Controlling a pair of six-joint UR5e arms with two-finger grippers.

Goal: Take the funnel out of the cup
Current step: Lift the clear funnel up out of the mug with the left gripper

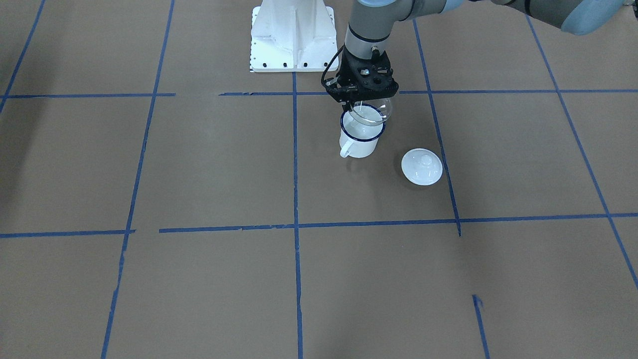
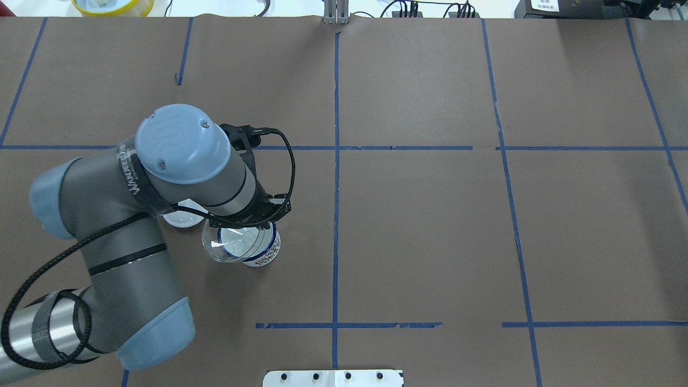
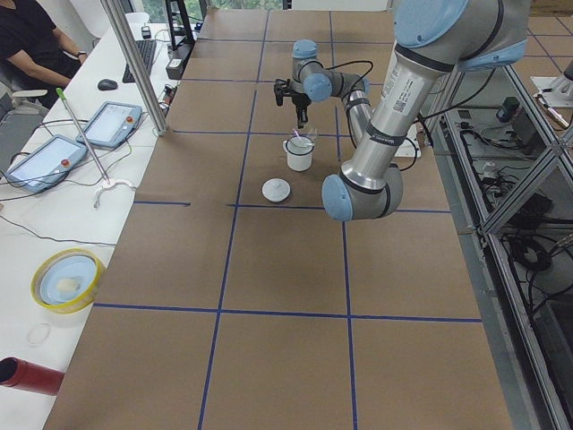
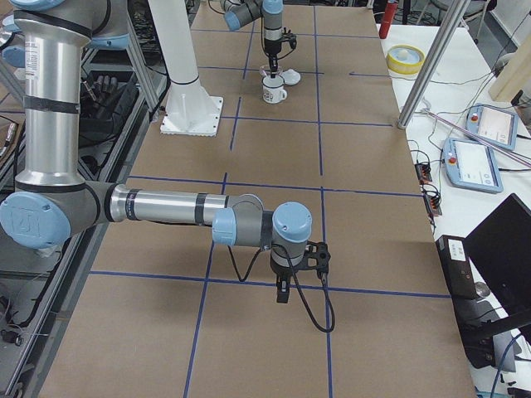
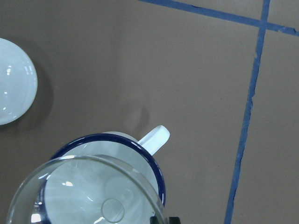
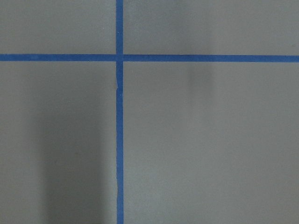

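The white mug with a dark blue rim [image 1: 360, 135] stands upright on the brown table, its handle [image 5: 154, 137] pointing away from the robot. My left gripper [image 1: 355, 101] is shut on the rim of the clear funnel [image 1: 373, 109]. It holds the funnel tilted and slightly raised, with the spout still over the mug's mouth. The funnel [image 2: 224, 245] and the mug [image 2: 264, 251] show partly under my left wrist in the overhead view. The wrist view shows the funnel rim [image 5: 88, 161] over the mug [image 5: 140, 154]. My right gripper [image 4: 282, 292] hangs over bare table far away; it is open.
A round white lid with a knob [image 1: 421, 167] lies on the table beside the mug, also in the left wrist view [image 5: 13, 88]. The white robot base [image 1: 294, 37] stands behind the mug. Blue tape lines cross the brown table.
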